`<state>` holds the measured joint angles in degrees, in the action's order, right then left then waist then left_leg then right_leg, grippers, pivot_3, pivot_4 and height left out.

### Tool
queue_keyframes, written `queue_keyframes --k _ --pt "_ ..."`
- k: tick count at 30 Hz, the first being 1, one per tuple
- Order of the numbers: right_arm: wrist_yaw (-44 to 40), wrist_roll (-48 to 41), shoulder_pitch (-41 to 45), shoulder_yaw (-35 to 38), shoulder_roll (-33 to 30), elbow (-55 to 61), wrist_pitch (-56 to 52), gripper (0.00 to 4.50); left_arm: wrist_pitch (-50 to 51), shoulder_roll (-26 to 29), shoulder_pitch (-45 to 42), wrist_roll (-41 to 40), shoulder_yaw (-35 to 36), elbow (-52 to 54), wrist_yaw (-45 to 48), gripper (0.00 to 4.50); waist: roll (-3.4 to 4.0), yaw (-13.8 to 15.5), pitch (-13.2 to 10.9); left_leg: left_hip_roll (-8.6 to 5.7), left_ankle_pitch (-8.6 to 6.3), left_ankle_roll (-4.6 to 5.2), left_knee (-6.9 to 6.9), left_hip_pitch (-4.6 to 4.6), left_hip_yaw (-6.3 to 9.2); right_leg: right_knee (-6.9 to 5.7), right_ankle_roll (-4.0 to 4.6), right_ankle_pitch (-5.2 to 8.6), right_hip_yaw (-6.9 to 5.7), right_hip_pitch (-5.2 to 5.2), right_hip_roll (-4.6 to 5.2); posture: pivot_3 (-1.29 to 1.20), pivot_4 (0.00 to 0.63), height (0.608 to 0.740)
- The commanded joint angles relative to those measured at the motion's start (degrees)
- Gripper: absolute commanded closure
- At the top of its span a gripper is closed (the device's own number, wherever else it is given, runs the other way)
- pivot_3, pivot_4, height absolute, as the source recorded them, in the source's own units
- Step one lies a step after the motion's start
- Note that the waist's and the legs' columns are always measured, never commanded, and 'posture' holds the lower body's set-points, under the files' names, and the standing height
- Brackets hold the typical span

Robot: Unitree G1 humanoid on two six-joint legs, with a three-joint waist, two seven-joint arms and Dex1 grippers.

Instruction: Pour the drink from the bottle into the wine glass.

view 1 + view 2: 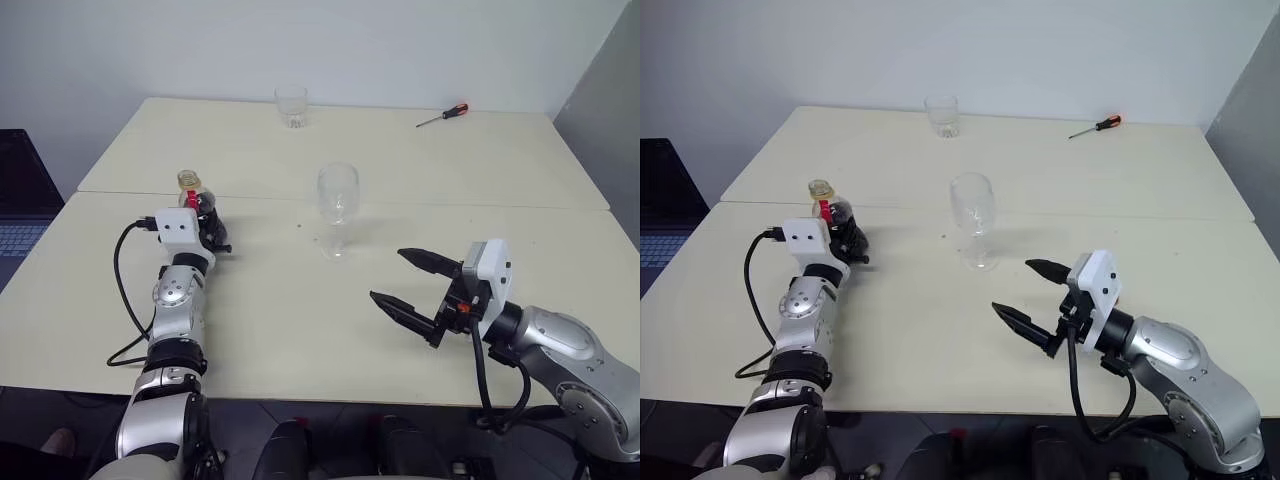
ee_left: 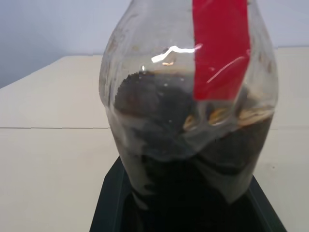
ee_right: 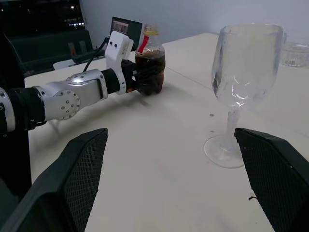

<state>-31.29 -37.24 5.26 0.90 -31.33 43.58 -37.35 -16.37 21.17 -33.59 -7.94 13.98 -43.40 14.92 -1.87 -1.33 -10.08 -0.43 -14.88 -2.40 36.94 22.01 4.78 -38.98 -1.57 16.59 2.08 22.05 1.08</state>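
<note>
Well left of the wine glass [image 1: 338, 208], the left gripper [image 1: 212, 232] had clamped the bottle [image 1: 197, 205] on the table, right gripper [image 1: 412, 283] spread empty; grasp made, lifting and pouring likely next

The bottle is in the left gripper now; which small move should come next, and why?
Probably lift the bottle a little off the table. The left gripper is shut on it, it stands upright with its cap off, and the wine glass stands apart, empty.
</note>
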Motion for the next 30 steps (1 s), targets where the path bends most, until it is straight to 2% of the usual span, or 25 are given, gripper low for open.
queue_keyframes --k 1,7,16,24,30 --pt "0.13 -0.94 1.68 0.53 0.22 0.27 0.6 0.0 0.91 2.38 -4.5 0.11 -2.59 4.18 6.31 3.52 -0.02 0.04 -0.01 -0.01 0.0 0.0 0.0 0.02 -0.01 0.0 0.0 0.0 -0.04 0.0 -0.01 0.0 0.15 0.74" --pt "3.86 -4.35 8.32 1.85 2.88 -1.62 -2.33 0.0 2.1 5.3 -12.62 0.63 -6.23 1.37 16.23 3.52 -0.04 -0.21 -0.03 -0.01 0.01 0.0 0.03 0.14 -0.04 -0.03 0.01 0.0 -0.08 0.11 -0.05 0.0 0.15 0.74" --pt "7.21 -8.52 16.4 3.07 3.37 -3.16 -5.78 0.0 -4.73 6.4 -23.83 4.84 -11.52 -8.7 25.63 3.52 -0.04 -0.32 -0.03 -0.08 0.01 0.01 0.06 0.46 -0.03 -0.01 0.01 -0.01 -0.08 0.34 -0.06 0.0 0.15 0.74" --pt "10.34 -4.61 20.02 1.17 2.8 -5.26 -7.15 0.0 -12.31 7.31 -32.03 8.96 -14.4 -16.55 30.02 3.52 -0.04 -0.38 -0.03 -0.08 0.03 0.03 0.16 1.04 -0.13 -0.31 0.04 -0.04 -0.04 1.09 -0.06 0.0 0.15 0.74" --pt "10.86 -2.64 21.27 0.09 2.92 -5.85 -7.08 0.0 -18.73 8.84 -35.91 12.49 -16.69 -20.13 31.81 3.52 -0.04 -0.57 -0.03 -0.08 0.03 0.03 0.13 1.02 -0.17 -0.37 0.04 -0.03 0.09 1.14 -0.07 0.0 0.15 0.74"
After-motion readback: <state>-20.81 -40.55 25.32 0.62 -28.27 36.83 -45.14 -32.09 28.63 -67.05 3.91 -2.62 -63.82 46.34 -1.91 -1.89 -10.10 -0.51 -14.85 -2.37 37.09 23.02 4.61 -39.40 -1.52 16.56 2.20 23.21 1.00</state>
